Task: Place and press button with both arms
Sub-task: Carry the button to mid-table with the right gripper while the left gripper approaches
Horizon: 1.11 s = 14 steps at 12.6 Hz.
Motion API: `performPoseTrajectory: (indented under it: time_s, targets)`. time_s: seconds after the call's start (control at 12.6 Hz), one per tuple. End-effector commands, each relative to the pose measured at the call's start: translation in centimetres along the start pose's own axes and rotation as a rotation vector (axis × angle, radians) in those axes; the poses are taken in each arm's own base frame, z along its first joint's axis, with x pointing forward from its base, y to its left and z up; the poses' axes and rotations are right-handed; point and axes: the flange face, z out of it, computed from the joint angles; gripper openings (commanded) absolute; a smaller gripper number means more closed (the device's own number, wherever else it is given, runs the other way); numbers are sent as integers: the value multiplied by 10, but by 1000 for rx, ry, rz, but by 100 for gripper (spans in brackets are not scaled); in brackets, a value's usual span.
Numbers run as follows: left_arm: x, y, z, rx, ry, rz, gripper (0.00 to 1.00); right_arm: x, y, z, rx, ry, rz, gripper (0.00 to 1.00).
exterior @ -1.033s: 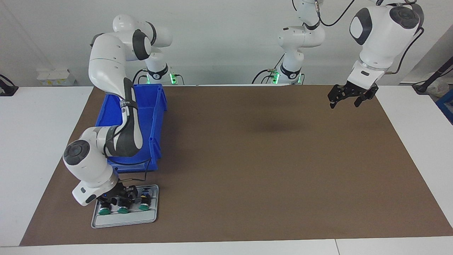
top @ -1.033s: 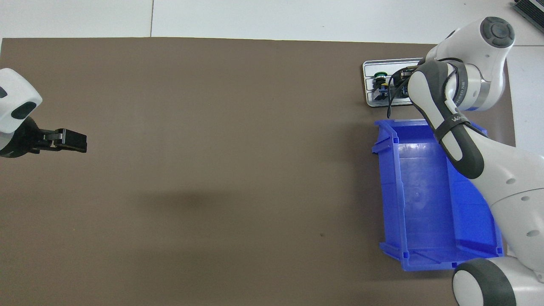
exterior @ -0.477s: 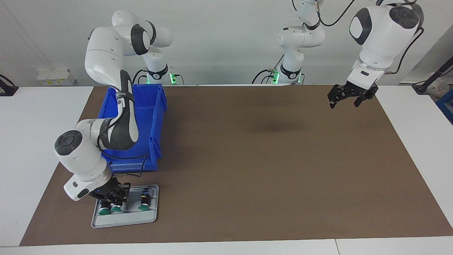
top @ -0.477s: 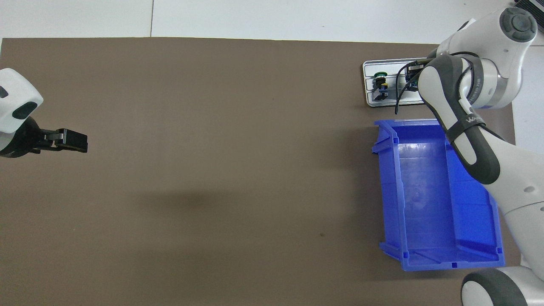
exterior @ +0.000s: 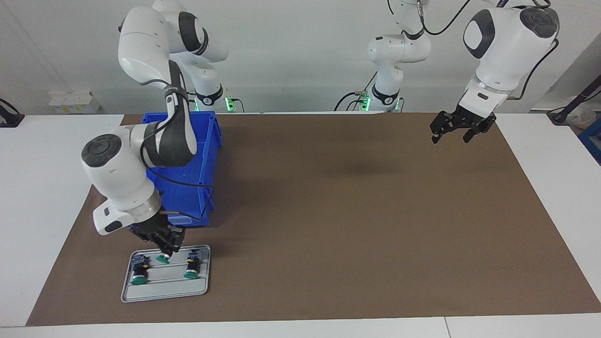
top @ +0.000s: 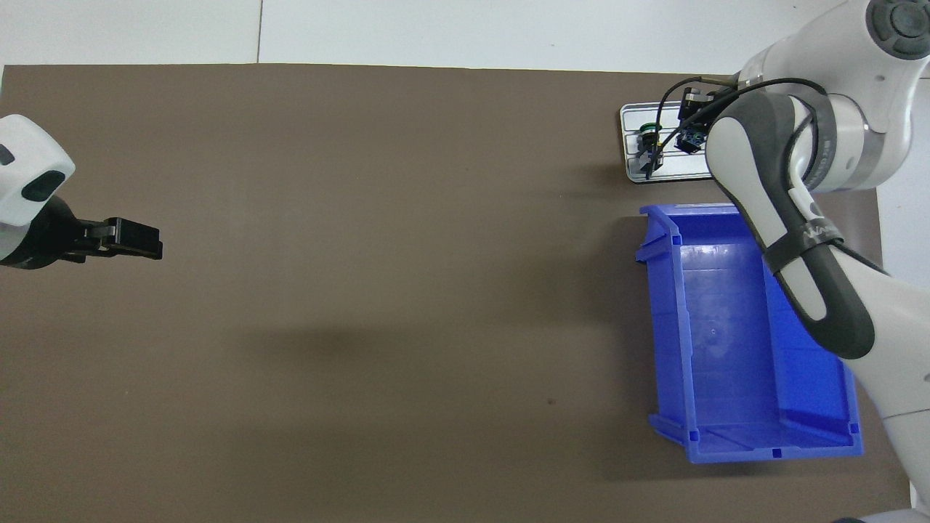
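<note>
Two buttons [exterior: 139, 272] remain on the grey tray [exterior: 164, 291] in the facing view; the third button [exterior: 163, 257], previously seated between them, is now lifted above the tray, clamped in the right gripper [exterior: 165, 245]. At 12 o'clock from the tray sits the blue bin [exterior: 206, 141]. The left gripper [exterior: 450, 127] waits, fingers apart. In the overhead view, the right arm [top: 792, 181] hides most of the tray [top: 632, 116]; the left gripper [top: 134, 240] hangs over bare mat [top: 363, 218].

Two white jointed arms [exterior: 141, 61] with dark grey joint rings, trailing black cables and black fingers [exterior: 165, 244].
</note>
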Motion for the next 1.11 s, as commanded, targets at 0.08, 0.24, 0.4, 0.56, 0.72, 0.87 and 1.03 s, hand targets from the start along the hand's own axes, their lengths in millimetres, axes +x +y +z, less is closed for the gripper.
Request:
performPoseTrajectory:
  time_s: [0.08, 0.24, 0.4, 0.56, 0.72, 0.87, 1.03]
  targets:
    - [-7, -10, -3, -12, 12, -9, 100, -55, -70, -14, -90, 12, 237, 0]
    - [-6, -30, -2, -11, 17, -3, 100, -83, -114, -18, -98, 28, 409, 0]
    - [-6, -37, -3, -11, 20, 4, 100, -122, -168, -23, -82, 32, 560, 0]
    - [-6, -33, -4, -9, 22, 9, 100, -171, -223, -30, -67, 30, 677, 0]
    - [-1, -22, -3, -7, 52, 84, 100, -218, -265, -39, -49, 28, 776, 0]
    - [4, -13, -6, 3, 93, 273, 100, -265, -300, -40, -53, 16, 826, 0]
    - [4, -11, -4, 6, 88, 358, 100, -325, -329, -22, -93, 7, 836, 0]
